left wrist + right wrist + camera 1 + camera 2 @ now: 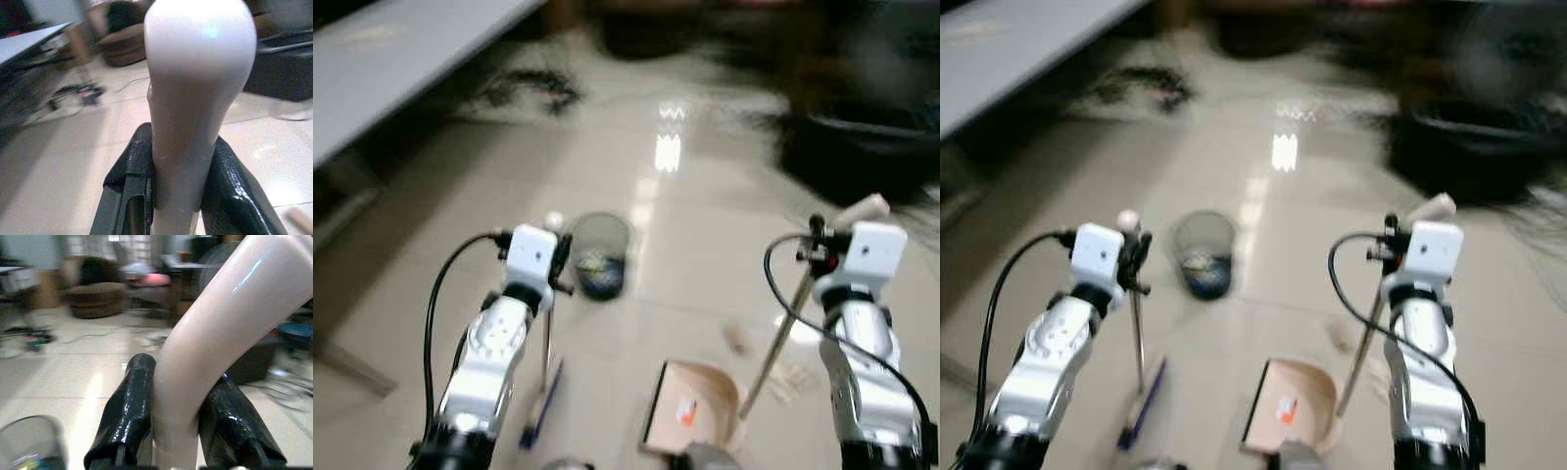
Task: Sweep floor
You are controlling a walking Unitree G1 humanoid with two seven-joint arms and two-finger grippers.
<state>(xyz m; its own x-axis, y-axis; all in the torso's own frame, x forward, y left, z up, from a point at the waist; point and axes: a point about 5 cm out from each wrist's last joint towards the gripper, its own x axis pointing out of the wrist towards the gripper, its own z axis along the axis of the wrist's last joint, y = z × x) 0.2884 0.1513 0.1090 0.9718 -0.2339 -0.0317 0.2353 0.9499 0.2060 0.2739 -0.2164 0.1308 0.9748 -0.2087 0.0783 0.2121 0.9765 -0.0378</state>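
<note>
floor (705,245): scraps near your dustpan, sweeping unfinished | bin (600,253): ahead, waiting | dustpan (690,406): on tiles, right gripper (178,431) clenched on its handle | broom (540,406): left gripper (178,191) clamps its grip, head down

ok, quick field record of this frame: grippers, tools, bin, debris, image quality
left gripper: shut on broom handle; broom head down on the floor
right gripper: shut on dustpan handle; dustpan rests on the floor between the arms
bin: mesh wastebasket standing ahead of the left arm, some contents inside
debris: small scraps on the tiles beside the dustpan pole
floor: glossy pale tiles with light glare
image quality: head views blurred by motion
</note>
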